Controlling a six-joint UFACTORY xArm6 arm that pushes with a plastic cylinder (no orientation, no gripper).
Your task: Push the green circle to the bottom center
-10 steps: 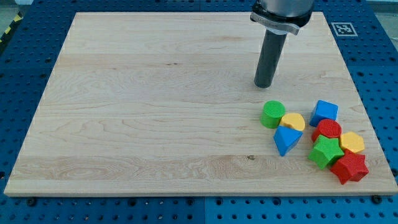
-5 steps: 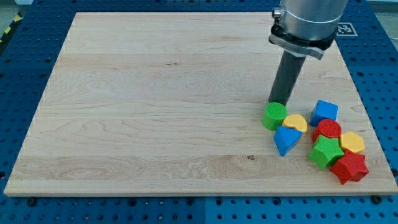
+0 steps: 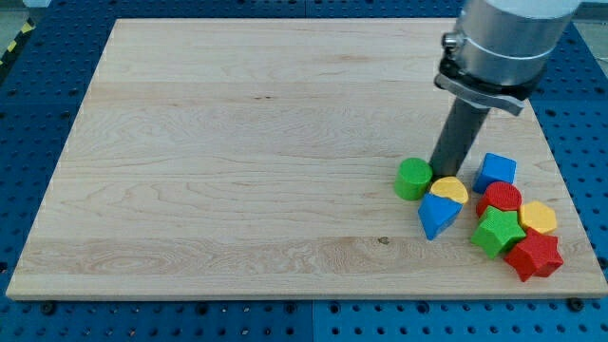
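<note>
The board (image 3: 237, 161) is pale wood with visible grain and a matt, smooth finish. It lies on a blue surface (image 3: 38, 104) dotted with regular holes, which looks like painted metal (hard to be sure). The green circle (image 3: 413, 178), the yellow block (image 3: 449, 187) and the red star (image 3: 533, 256) look like matt plastic with finely ridged faces. The rod ending in my tip (image 3: 442, 175) is dark and dull, under a silvery collar (image 3: 484, 81) of smooth metal.

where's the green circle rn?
Green circle sits right of board centre, at the cluster's left edge, beside the yellow block; my tip is at its right.
</note>
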